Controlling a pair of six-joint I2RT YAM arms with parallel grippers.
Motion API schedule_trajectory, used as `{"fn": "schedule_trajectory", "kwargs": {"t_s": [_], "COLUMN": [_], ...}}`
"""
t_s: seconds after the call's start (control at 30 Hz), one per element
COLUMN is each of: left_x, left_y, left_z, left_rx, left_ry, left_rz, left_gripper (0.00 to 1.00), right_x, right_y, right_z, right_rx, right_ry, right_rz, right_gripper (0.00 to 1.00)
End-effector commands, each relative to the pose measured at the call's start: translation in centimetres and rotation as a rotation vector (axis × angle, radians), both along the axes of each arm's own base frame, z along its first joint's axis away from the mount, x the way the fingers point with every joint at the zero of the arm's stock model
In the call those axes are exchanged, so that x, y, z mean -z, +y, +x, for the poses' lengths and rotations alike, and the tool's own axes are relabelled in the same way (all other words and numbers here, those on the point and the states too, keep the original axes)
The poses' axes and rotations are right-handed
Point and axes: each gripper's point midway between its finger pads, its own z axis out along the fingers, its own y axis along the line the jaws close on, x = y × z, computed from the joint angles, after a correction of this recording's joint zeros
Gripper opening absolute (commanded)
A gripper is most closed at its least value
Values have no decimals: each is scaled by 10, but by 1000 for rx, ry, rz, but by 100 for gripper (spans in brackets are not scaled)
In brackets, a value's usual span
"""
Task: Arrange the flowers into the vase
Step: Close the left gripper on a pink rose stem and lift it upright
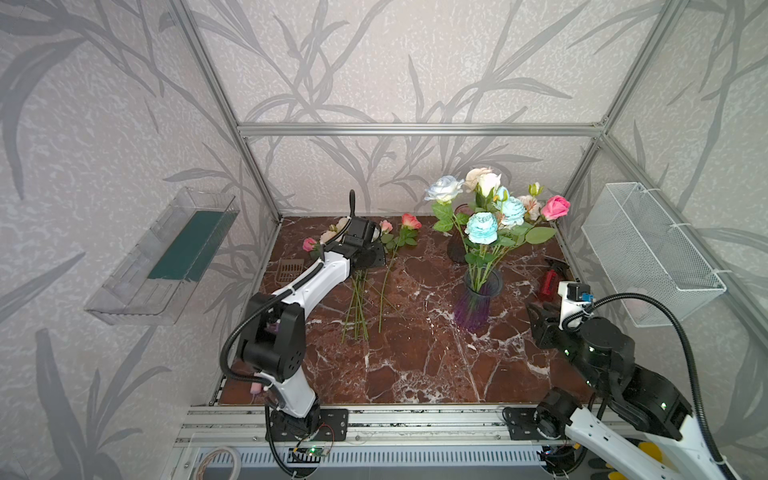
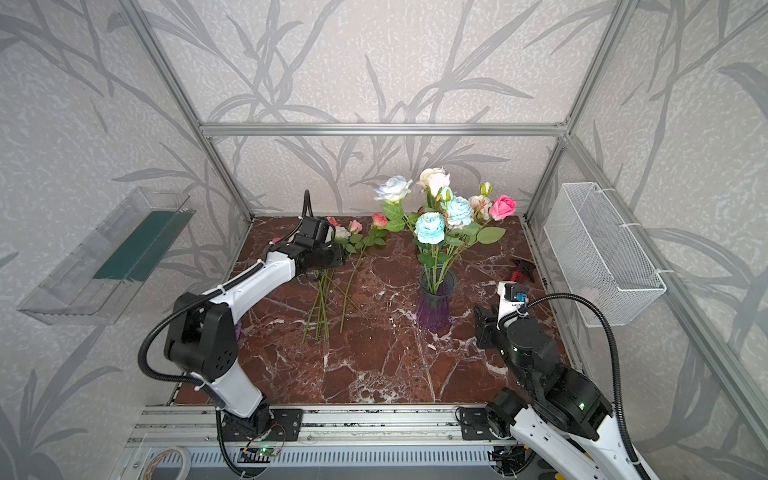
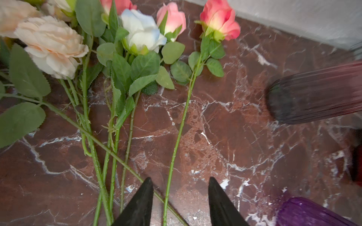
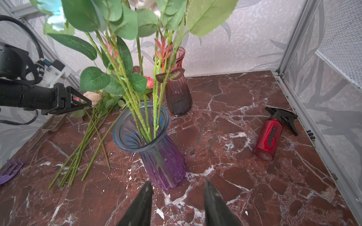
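Flowers [image 3: 145, 64] not in yet lie in a loose bunch on the marble table [image 1: 415, 365], left of centre. Their heads point toward the back wall and their cut ends toward the front. The rest stand in the purple vase [image 1: 473, 307] off to their right.

Left gripper [image 3: 180, 187] sits right over that bunch, so it's clearly the nearer arm. The bit that matters: the coral rose [image 3: 219, 21] lies slightly apart from the others. Its stem [image 3: 177, 137] runs between the two fingers [image 3: 141, 203], lengthwise along the way they point, so closing would squeeze across it. Jaws are partly apart with a gap either side of the stem (tighter on one side), and nothing looks pinched.

One crossing stem [image 3: 64, 119] slants in under the same finger and could get caught too, I reckon.

Right gripper [image 4: 178, 187] hangs well up, to the right of the vase, jaws apart and empty, well away from the loose stems.

My guess is that picking up the coral rose is the step in hand, followed by a carry rightward to the vase mouth.
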Motion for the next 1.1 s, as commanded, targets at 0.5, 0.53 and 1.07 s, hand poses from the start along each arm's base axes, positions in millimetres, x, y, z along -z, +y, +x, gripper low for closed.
{"fn": "schedule_trajectory", "kwargs": {"t_s": [0.5,0.53,1.07], "left_x": [127,125,-58], "left_y": [-22,-23,-27], "left_z": [-22,-22,-20], "left_rx": [206,210,153], "left_ry": [416,412,-112], "left_rz": [92,93,-119], "left_gripper": [15,8,0], "right_x": [4,2,-54], "right_y": [5,5,26], "right_z": [4,3,3], "right_rx": [-15,-16,-112], "right_ry": [-15,-18,-80], "right_rz": [-1,5,112], "right_gripper": [44,44,43]}}
